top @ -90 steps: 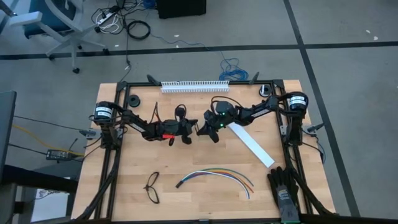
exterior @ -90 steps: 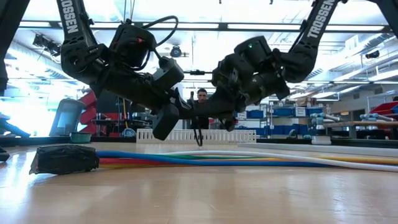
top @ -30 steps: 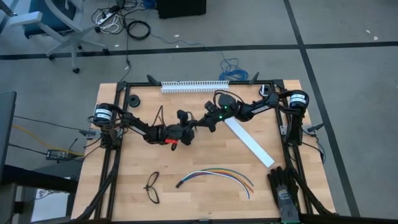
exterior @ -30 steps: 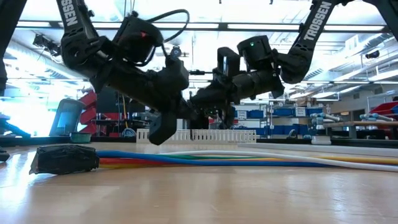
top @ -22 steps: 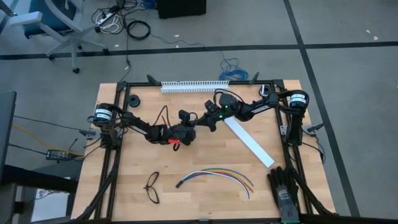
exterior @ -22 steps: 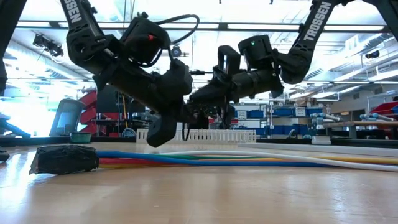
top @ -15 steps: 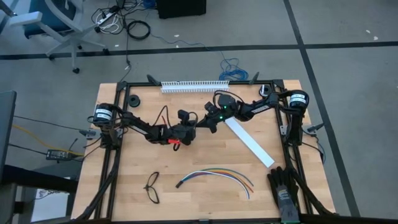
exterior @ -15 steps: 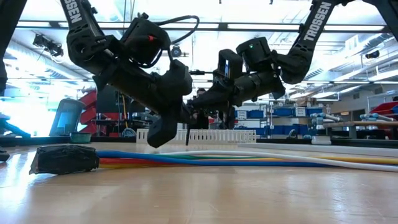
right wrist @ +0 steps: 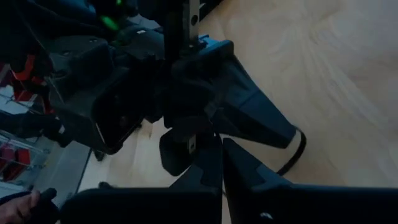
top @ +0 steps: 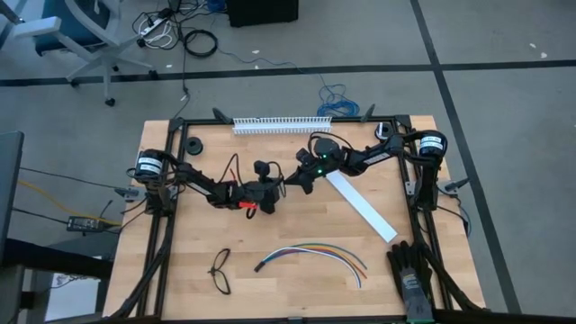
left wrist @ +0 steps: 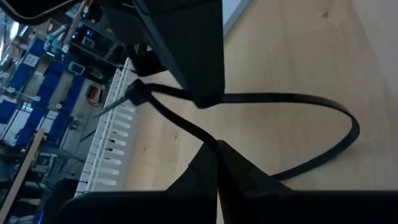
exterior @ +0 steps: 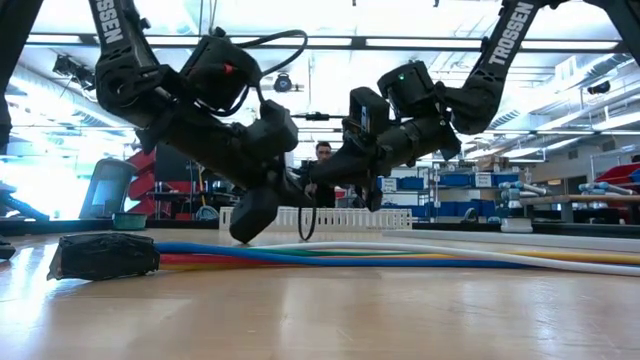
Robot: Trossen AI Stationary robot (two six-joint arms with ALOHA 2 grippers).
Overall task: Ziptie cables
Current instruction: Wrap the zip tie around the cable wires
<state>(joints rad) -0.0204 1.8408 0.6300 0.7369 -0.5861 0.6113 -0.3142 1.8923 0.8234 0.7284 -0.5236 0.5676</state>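
Note:
The ziptie [left wrist: 298,98] is a thin dark strip bent into a loop, held above the middle of the table between my two grippers. In the low view the ziptie [exterior: 306,222] hangs below them, clear of the wood. My left gripper [top: 273,186] and my right gripper [top: 290,183] meet tip to tip, both shut on it. The cables [top: 315,251], a curved bundle of coloured wires with a dark end [top: 259,266], lie flat near the table's front edge, apart from both grippers. My left gripper pinches the ziptie's strap [left wrist: 210,140] between its two fingertips, a little way from the head [left wrist: 138,93]. The fingers slant down toward the table. The loop swings out past them and hangs clear of the table. My right gripper is shut on the ziptie where the loop's other run leaves the head [left wrist: 186,94], coming from the table's right and slanting down. Its own fingers [right wrist: 214,152] and the left gripper hide the exact place of contact.
Black glasses [top: 220,270] lie at the front left. A wide flat white strip [top: 360,205] lies right of centre. A white slotted duct [top: 281,124] runs along the far edge. A black glove [top: 409,274] sits at the front right. A person [exterior: 322,152] stands beyond the table.
Both grippers have stayed together over the table's middle, shut. My left gripper has rolled a little and tipped lower. The ziptie's loop now hangs plainly below the two grippers in the low view.

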